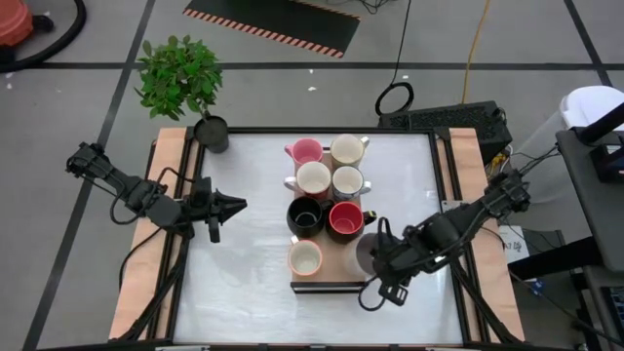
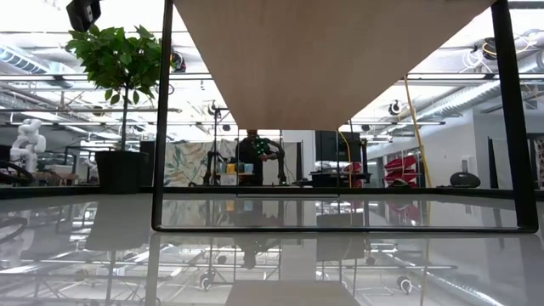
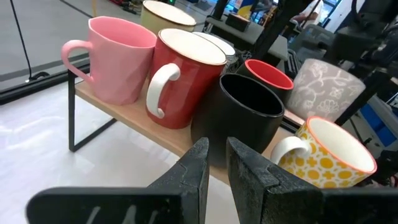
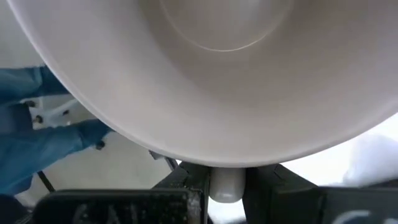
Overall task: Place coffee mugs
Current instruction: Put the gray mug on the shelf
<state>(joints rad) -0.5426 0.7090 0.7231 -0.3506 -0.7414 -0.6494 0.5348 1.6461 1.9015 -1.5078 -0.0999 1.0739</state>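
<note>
A low wooden rack (image 1: 336, 281) stands mid-table and carries several mugs in two rows: pink (image 1: 304, 151), cream (image 1: 347, 150), white (image 1: 313, 178), cream (image 1: 347, 181), black (image 1: 305, 217), red (image 1: 344, 221), and a yellow-patterned one (image 1: 305, 258). In the left wrist view the pink (image 3: 118, 59), red-walled (image 3: 180, 74) and black (image 3: 242, 118) mugs stand along the board's edge. My right gripper (image 1: 382, 258) is shut on a grey patterned mug (image 1: 368, 252) at the rack's near right corner. My left gripper (image 1: 234, 205) hovers slightly open left of the rack, pointing at it. My right gripper pinches the grey mug's white handle (image 4: 227, 185) between its two fingers, coming from the table's right side. The mug's pale inside (image 4: 211, 74) fills the right wrist view. Whether its base rests on the rack, I cannot tell.
A potted plant (image 1: 180, 78) in a dark pot (image 1: 211, 133) stands at the table's far left corner. In the low view the rack's board (image 2: 331, 59) and thin black legs (image 2: 158, 127) span the table. Bare glossy tabletop (image 1: 244, 292) lies left and near of the rack.
</note>
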